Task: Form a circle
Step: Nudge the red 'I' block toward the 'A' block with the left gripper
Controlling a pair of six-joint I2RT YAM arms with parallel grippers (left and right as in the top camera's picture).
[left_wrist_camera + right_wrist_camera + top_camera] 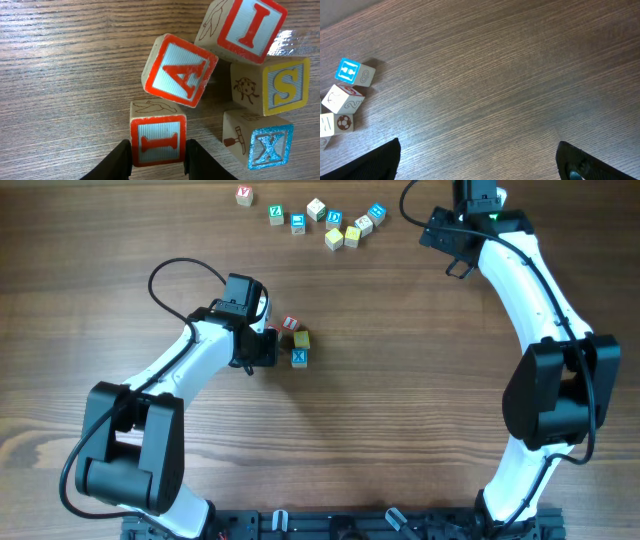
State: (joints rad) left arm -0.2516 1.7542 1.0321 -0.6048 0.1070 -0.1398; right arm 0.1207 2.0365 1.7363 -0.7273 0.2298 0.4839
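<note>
Clamped in my left gripper (157, 159) at lower frame: a red "I" cube (158, 141), touching the circle (294, 340) at mid-table. I judge it half done, five cubes bunched. Right gripper (477, 162) hangs wide open near loose cubes (335, 228), top.

Soft, even light from above fills my workspace. The wooden table (400, 430) shows clear grain, and my arms (180, 370) cast only faint, blurred shadows. In my left wrist view the red I cube (158, 142) at 6 o'clock is crisp. A white glare patch (290, 40) sits on the wood at 2 o'clock, and dark shadow pools between the neighbouring cubes (182, 70). In my right wrist view my fingers (375, 162), at 7 and 5 o'clock, are dark, soft-focused shapes.
</note>
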